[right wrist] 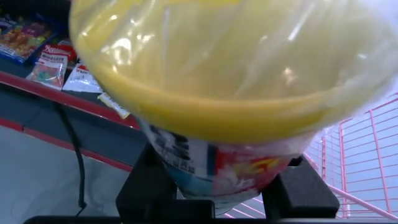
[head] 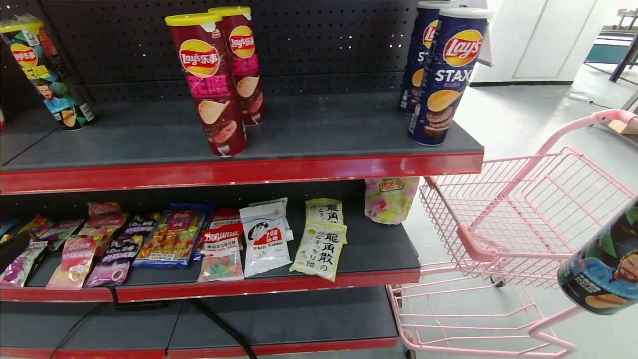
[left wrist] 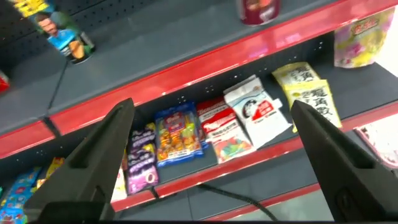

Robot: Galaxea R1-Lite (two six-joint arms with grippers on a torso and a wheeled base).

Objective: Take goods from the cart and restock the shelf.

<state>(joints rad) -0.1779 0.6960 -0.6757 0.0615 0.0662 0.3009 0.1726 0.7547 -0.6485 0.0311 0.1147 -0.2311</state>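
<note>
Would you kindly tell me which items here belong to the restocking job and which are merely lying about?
Job: held chip can, right gripper, pink cart, top shelf.
Lying about: maroon cans, blue cans, snack packets, black cable.

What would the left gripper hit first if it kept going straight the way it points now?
Most likely the snack bags on the middle shelf, around the red-and-white bag framed by the open left gripper. Depth is unclear, so this is a best guess.
</note>
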